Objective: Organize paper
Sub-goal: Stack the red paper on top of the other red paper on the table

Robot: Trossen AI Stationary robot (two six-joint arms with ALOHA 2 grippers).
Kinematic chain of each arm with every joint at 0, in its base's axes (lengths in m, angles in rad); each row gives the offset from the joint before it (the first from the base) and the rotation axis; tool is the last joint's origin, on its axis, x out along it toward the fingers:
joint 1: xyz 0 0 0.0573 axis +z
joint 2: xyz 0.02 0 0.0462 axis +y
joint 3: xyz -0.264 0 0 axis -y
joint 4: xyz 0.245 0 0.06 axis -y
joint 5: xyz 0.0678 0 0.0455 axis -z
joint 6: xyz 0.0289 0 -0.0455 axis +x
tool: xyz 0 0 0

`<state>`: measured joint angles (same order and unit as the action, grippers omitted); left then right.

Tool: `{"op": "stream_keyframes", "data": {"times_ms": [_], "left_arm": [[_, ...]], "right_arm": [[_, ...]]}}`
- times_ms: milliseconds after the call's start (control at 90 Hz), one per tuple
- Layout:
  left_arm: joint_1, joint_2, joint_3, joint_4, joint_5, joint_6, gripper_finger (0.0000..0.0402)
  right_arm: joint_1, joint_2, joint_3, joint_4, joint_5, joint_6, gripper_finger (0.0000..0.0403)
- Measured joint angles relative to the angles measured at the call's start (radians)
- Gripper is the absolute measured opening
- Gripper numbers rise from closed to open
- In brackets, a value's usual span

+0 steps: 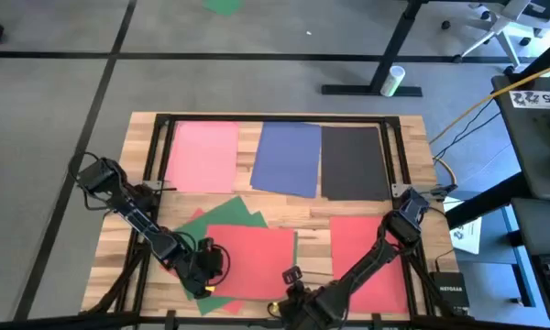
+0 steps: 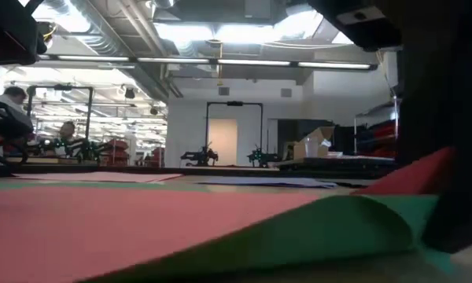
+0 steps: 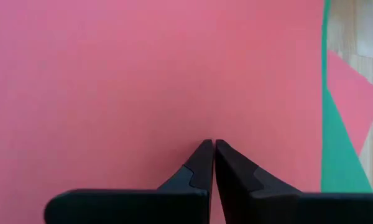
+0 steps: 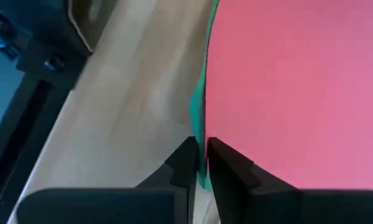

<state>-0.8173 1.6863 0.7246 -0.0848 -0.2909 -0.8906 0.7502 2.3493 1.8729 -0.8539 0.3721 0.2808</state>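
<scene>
A red sheet of paper [image 1: 252,261] lies near the table's front over green sheets [image 1: 238,213]. My left gripper [image 1: 209,270] is at its left edge, shut, its fingertips [image 3: 210,148] down on the red surface. My right gripper [image 1: 291,277] is at the sheet's near right corner, shut on the red and green edges. In the low view that side rises as a red [image 2: 425,169] and green [image 2: 362,224] fold. Pink [image 1: 202,156], blue [image 1: 287,158] and black [image 1: 353,163] sheets lie flat in a row at the far side. My left gripper's shut fingers lie low over the red sheet [image 3: 174,93], pointing toward the table's right; whether they press on it or pinch it, I cannot tell. My right gripper pinches the red sheet's edge [image 4: 212,134] and the green sheet's edge [image 4: 198,124] under it between its two fingers. That edge is raised off the wood [image 4: 137,93]; the rest lies on the table.
Another red sheet [image 1: 367,257] lies at the near right, close to my right arm. A dark frame [image 1: 385,124] runs around the table top. A white printed sheet [image 1: 466,234] and a small black box [image 1: 449,289] sit off the right edge.
</scene>
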Motion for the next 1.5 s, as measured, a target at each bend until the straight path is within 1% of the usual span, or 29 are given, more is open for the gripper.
{"op": "stream_keyframes", "data": {"times_ms": [122,356,478,767,1178,1400,1500], "left_arm": [[0.0,0.0,0.0,0.0,0.0,0.0,0.0],[0.0,0.0,0.0,0.0,0.0,0.003,0.0],[0.0,0.0,0.0,0.0,0.0,0.003,0.0],[0.0,0.0,0.0,0.0,0.0,0.0,0.0],[0.0,0.0,0.0,0.001,0.0,0.0,0.0],[0.0,0.0,0.0,0.001,0.0,0.0,0.0],[0.0,0.0,0.0,0.001,0.0,0.0,0.0]], "right_arm": [[0.0,0.0,0.0,0.002,-0.001,0.021,0.0041],[0.0,0.0,0.0,0.034,-0.001,0.032,0.0098],[-0.001,0.0,0.0,0.034,-0.001,0.032,0.0115],[0.0,-0.003,0.0,-0.006,-0.005,0.033,0.0117],[0.0,-0.008,0.0,-0.011,-0.025,0.052,0.0117],[-0.005,-0.008,0.0,-0.011,-0.011,0.054,0.0117],[-0.012,-0.009,0.0,-0.015,0.021,0.056,0.0117]]}}
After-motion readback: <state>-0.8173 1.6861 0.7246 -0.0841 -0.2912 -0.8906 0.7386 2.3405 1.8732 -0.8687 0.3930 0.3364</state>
